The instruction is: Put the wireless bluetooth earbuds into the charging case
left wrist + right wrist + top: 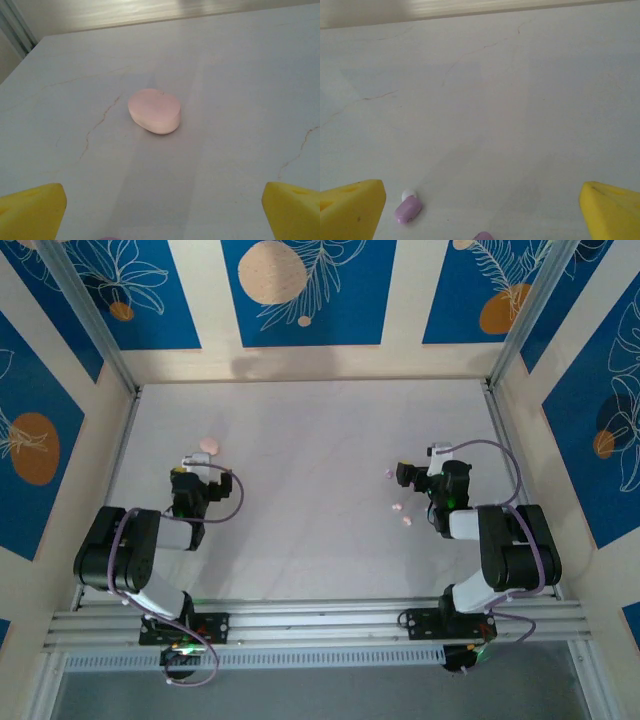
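Note:
A closed pink oval charging case (154, 111) lies on the white table ahead of my left gripper (162, 215), which is open with nothing between its yellow fingertips (31, 212). From above, the case (208, 446) sits just beyond the left gripper (196, 462). A purple sliver (109, 238) peeks in at the bottom edge of the left wrist view. My right gripper (481, 212) is open. A purple earbud (408, 209) with a white tip lies by its left fingertip, and a second purple earbud (483, 236) sits at the bottom edge. Three small pinkish earbuds (398, 508) lie left of the right gripper (405, 476).
The white marbled table (310, 490) stretches between the two arms. Metal frame rails (495, 390) and patterned blue walls close it in on three sides.

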You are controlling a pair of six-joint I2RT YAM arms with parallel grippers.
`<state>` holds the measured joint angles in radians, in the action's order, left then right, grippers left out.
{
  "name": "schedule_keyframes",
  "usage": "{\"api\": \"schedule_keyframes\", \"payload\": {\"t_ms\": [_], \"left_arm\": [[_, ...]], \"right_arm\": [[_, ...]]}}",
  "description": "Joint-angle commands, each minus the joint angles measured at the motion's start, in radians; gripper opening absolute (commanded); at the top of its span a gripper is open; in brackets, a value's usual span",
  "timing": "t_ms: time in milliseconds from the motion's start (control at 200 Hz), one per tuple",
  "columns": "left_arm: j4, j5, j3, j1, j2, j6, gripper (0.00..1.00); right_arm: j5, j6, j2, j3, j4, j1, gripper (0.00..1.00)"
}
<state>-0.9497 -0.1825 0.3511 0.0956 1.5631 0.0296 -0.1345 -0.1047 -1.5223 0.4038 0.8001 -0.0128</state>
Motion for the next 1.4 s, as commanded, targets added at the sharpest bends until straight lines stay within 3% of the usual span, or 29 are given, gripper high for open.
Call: {"api": "schedule_keyframes", "payload": {"t_ms": [0, 825, 920, 1030, 1176, 1281, 1396], "left_arm": [[-0.003, 0.023, 0.015, -0.008, -0.003, 0.006, 1.00], [-0.014, 0.025, 0.008, -0.008, -0.006, 0.008, 1.00], [-0.016, 0.055, -0.031, 0.004, -0.097, 0.033, 1.00], [0.191, -0.051, -0.025, 0.005, -0.308, -0.030, 1.00], [0.498, -0.037, 0.047, 0.003, -0.558, -0.135, 1.00], [0.782, -0.012, 0.172, 0.004, -0.633, -0.215, 1.00], [1.057, -0.009, 0.296, 0.004, -0.609, -0.290, 1.00]], "right_arm": [[0.001, 0.000, 0.001, 0.009, 0.013, 0.002, 0.99], [0.007, 0.000, 0.003, 0.007, 0.017, 0.005, 0.99], [0.029, 0.022, 0.027, 0.029, -0.043, -0.005, 0.99], [-0.048, 0.000, 0.102, 0.062, -0.156, -0.019, 0.99], [-0.088, -0.192, 0.226, 0.265, -0.674, -0.017, 0.99], [0.080, -0.326, 0.244, 0.398, -0.923, 0.002, 0.99], [0.329, -0.368, 0.265, 0.421, -0.934, 0.001, 0.99]]}}
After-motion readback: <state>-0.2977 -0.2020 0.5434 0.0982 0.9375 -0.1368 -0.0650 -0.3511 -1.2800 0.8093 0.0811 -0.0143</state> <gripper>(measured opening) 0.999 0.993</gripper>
